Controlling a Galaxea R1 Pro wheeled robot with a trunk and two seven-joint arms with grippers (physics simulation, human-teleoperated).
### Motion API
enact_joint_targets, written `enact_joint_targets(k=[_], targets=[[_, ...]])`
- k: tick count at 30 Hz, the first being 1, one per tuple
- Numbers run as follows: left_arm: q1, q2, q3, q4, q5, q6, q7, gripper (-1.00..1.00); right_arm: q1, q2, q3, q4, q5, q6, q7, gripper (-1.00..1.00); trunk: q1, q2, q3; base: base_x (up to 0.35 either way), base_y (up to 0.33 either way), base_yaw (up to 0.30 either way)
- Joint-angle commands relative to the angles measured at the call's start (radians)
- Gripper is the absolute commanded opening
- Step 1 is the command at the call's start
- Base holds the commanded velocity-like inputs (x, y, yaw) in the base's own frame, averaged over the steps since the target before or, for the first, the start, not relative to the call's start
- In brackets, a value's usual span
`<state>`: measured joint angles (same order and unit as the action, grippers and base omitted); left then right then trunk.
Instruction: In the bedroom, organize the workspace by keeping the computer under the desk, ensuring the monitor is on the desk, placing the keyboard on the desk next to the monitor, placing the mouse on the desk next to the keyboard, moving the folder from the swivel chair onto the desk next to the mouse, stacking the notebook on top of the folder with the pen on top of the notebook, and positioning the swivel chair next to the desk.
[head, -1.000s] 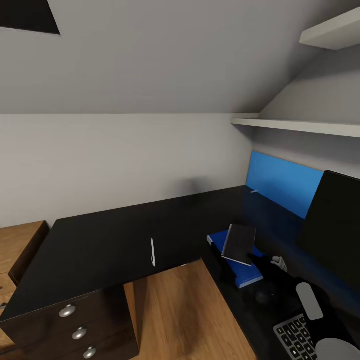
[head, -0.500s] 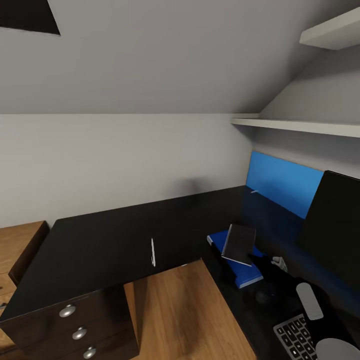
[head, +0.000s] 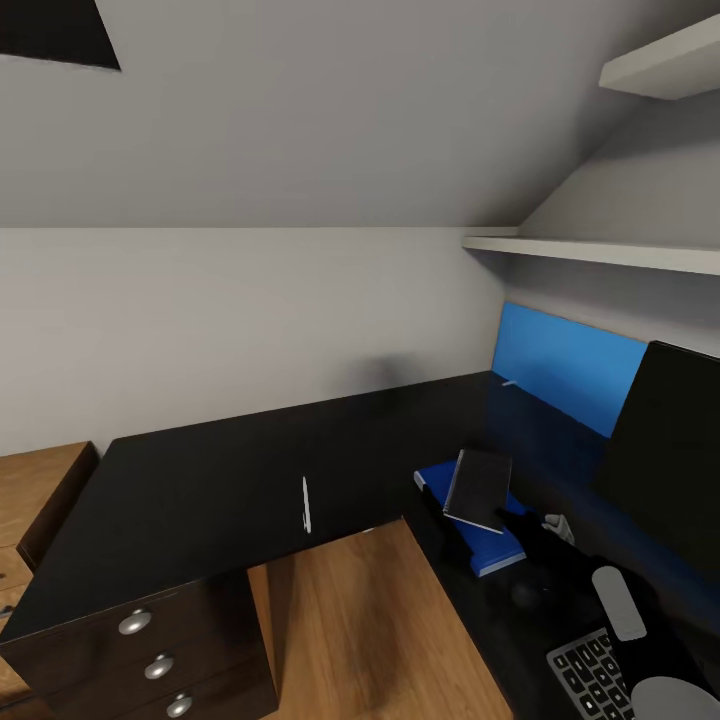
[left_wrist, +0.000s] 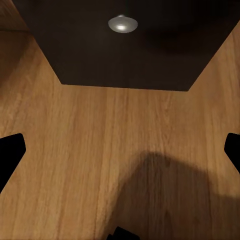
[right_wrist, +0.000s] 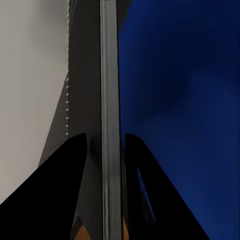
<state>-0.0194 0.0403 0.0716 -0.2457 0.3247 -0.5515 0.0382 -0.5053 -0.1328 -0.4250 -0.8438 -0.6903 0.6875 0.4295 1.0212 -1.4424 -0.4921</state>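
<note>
- The right gripper (right_wrist: 102, 145) has its fingers (right_wrist: 65, 185) narrowed onto the edge of the notebook (head: 478, 488), one on each face, as the right wrist view shows; the wire binding runs along one side of it there
- The notebook is held tilted above the blue folder (head: 480, 535), its lower edge close over the folder; whether it touches cannot be told. I judge the tilt comes from the edge grip, and the book looks ready to be laid flat on the folder
- The folder lies on the tabletop (head: 220, 480) at about 4 o'clock in the head view, so the stack is being built in the right place
- The mouse (head: 528, 593) sits just beside the folder toward 5 o'clock, and the keyboard (head: 590, 670) lies beyond it at the lower right corner, with the monitor (head: 665, 450) standing at 3 o'clock
- The pen (head: 306, 503) rests well apart at 9 o'clock from the folder, near the inner edge of the tabletop; it is not yet on the stack
- The left gripper (left_wrist: 120, 150) hangs over the wooden floor (left_wrist: 100, 150) with its fingers wide, facing a drawer front with a round knob (left_wrist: 122, 23)
- Little stands in the way: the right arm (head: 620, 600) crosses over the mouse and keyboard, so lowering carelessly could nudge them
- The blue wall panel (head: 565, 365) and shelves (head: 600, 250) are clear of the work
</note>
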Motion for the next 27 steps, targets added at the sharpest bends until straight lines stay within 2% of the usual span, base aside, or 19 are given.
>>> enact_joint_targets(k=[1, 7, 27], targets=[[-0.001, 0.0, 0.004, 0.0, -0.006, -0.002, 0.003, 1.0, -0.001, 0.0, -0.003, 0.0, -0.003, 0.007, 0.003, -1.0, 0.004, -0.008, -0.004, 0.0, 0.0, 0.0], [-0.001, -0.001, 0.004, 0.0, -0.005, -0.002, 0.003, 1.0, -0.001, 0.001, -0.003, 0.0, -0.003, 0.007, 0.003, -1.0, 0.027, -0.05, -0.023, 0.0, 0.0, 0.0], [-0.001, 0.0, 0.008, 0.0, -0.006, -0.003, -0.001, 1.0, -0.001, 0.001, -0.003, 0.0, -0.003, 0.006, 0.003, -1.0, 0.027, -0.05, -0.023, 0.0, 0.0, 0.0]])
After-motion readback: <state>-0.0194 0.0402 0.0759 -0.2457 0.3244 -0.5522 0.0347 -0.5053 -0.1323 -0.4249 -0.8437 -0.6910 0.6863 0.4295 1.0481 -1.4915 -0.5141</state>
